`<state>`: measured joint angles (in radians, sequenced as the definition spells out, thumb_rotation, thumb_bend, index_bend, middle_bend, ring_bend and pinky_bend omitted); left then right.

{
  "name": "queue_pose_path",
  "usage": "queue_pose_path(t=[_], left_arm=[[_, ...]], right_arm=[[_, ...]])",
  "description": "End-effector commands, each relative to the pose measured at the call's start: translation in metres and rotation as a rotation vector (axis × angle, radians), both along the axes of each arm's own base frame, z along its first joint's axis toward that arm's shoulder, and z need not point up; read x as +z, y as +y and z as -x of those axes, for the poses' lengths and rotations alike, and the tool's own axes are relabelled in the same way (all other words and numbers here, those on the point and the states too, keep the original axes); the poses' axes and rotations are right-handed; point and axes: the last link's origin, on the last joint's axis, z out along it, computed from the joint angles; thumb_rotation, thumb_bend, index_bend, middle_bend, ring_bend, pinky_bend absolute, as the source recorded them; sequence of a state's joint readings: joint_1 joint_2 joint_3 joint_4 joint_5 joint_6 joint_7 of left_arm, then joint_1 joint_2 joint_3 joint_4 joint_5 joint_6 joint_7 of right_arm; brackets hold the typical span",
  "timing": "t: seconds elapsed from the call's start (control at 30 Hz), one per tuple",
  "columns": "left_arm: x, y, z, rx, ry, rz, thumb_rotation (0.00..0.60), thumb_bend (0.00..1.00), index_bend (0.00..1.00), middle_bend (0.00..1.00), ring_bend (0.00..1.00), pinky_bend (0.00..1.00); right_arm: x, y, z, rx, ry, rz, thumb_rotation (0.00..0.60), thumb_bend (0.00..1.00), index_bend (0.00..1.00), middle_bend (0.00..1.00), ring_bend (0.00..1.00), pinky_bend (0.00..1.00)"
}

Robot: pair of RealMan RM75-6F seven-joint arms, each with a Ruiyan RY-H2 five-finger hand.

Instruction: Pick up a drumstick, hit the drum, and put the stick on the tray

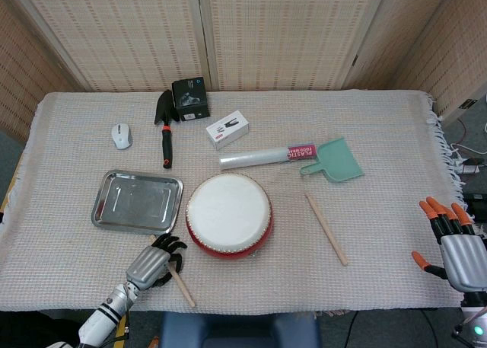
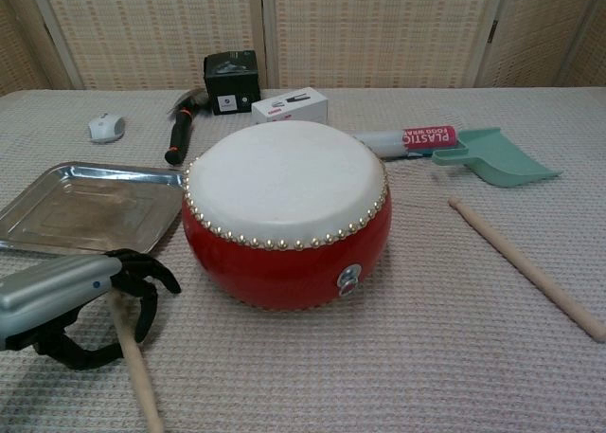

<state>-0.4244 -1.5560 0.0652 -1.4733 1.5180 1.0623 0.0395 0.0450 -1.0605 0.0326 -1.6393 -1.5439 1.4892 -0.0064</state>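
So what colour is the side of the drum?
Red, with a white top; the drum shows it best in the chest view.

Red drum [image 2: 284, 215] with a white head and a row of pale studs; plain light-wood drumsticks [image 2: 525, 267]; silver tray [image 2: 85, 206]. Cream woven tablecloth [image 1: 380, 135], mint-green scoop [image 2: 492, 158], white mouse [image 1: 121, 135]. Right hand [image 1: 456, 245] grey with orange fingertips.

Bright, even, sharp; soft shadows.
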Motion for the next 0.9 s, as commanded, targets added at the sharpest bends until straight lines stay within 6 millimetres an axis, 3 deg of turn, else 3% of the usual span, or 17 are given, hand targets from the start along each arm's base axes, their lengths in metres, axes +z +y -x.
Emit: queue_pose_path(t=[0.03, 0.23, 0.3, 0.5, 0.73, 0.9], left_arm=[[0.011, 0.000, 0.002, 0.089, -0.089, 0.015, 0.600, 0.33, 0.59, 0.20, 0.10, 0.07], [0.029, 0.000, 0.004, 0.231, -0.255, 0.046, 0.600, 0.33, 0.59, 0.21, 0.10, 0.07], [0.052, 0.001, 0.008, 0.412, -0.489, 0.057, 0.600, 0.33, 0.59, 0.21, 0.11, 0.08], [0.084, 0.002, 0.026, 0.567, -0.790, 0.201, 0.600, 0.33, 0.59, 0.22, 0.11, 0.08], [0.100, 0.003, 0.040, 0.699, -1.108, 0.363, 0.600, 0.33, 0.59, 0.23, 0.11, 0.09], [0.100, 0.006, 0.049, 0.752, -1.217, 0.443, 0.600, 0.33, 0.59, 0.25, 0.12, 0.10]], right_arm=[[0.000, 0.000, 0.000, 0.000, 0.001, 0.000, 0.600, 0.21, 0.00, 0.02, 0.00, 0.00], [0.000, 0.000, 0.000, 0.001, 0.001, 0.001, 0.600, 0.21, 0.00, 0.02, 0.00, 0.00], [0.000, 0.000, 0.000, 0.002, 0.000, -0.001, 0.600, 0.21, 0.00, 0.02, 0.00, 0.00], [-0.002, -0.001, -0.002, 0.013, -0.002, -0.008, 0.600, 0.21, 0.00, 0.02, 0.00, 0.00], [-0.003, -0.002, -0.003, 0.017, -0.002, -0.009, 0.600, 0.21, 0.00, 0.02, 0.00, 0.00], [-0.003, -0.002, -0.005, 0.020, 0.002, -0.009, 0.600, 0.21, 0.00, 0.02, 0.00, 0.00]])
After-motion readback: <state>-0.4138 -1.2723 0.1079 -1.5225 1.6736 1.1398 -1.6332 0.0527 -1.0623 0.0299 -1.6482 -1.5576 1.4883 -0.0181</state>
